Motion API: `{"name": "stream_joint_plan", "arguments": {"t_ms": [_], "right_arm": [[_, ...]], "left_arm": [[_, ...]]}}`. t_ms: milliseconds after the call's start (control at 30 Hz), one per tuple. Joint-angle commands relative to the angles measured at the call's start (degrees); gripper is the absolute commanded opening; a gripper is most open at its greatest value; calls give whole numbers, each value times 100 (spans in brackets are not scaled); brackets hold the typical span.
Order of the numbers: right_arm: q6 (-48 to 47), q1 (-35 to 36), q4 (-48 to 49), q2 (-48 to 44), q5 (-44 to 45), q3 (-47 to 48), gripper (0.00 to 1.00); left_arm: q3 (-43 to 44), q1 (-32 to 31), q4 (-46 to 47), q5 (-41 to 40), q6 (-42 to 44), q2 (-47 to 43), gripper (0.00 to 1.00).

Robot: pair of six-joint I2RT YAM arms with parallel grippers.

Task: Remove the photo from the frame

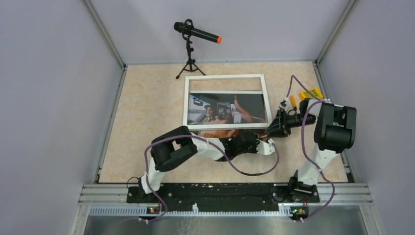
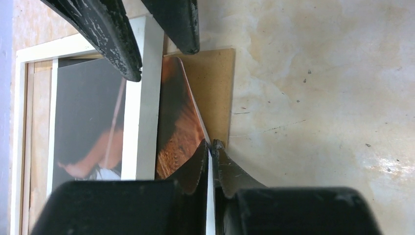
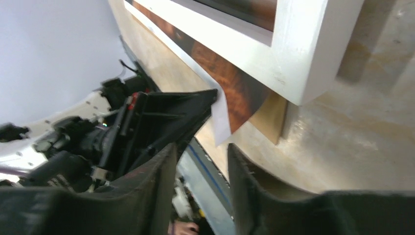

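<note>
Where my two arms reach out, the pale speckled desk (image 1: 142, 127) lies under everything. On it, toward 12 o'clock from my bases, the white frame (image 1: 225, 77) lies flat. It is the biggest loose thing I see.

The photo (image 1: 230, 108) is partly in the frame and partly out. Its dark part shows through the frame's opening. Its orange-brown part sticks out past the frame's 6 o'clock side, over the desk. At the 12 o'clock end of the opening, a pale bare strip shows.

A brown backing board (image 2: 215, 88) pokes out under the photo at the frame's 5 o'clock corner. Far off at 11 o'clock, a black microphone (image 1: 195, 33) with an orange tip stands on a little tripod.

My left jaws are pinched tight on the photo's loose corner at 5 o'clock. Their fingertips (image 2: 198, 161) squeeze the thin white edge of the sheet between them. My right jaws stand partly apart, just beside that same corner, and their fingers (image 3: 147, 196) have nothing between them.
</note>
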Motion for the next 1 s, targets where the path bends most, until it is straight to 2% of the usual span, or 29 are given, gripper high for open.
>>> {"name": "stream_joint_plan", "arguments": {"t_ms": [0,100,233,633,733,800,867,967], "right_arm": [[128,-59,198,-300,459,44,48],[175,-47,251,-189,552,17,52],[217,44,325,-41,625,59,44],[538,497,595,546,322,260,38],[819,544,832,595,247,246,21],[804,563,783,635,205,304,1],[729,558,665,604,142,316,0],[661,550,561,526,-7,302,0]], "left_arm": [[122,98,-115,-71,-118,-134,5],[160,112,-153,-31,-123,-132,1],[195,128,-159,76,-127,-143,0],[243,158,-235,123,-202,-135,0],[240,159,-225,118,-218,-148,0],[240,157,-199,99,-245,-165,0],[243,166,-155,59,-293,-146,11],[257,166,-123,29,-343,-94,34]]}}
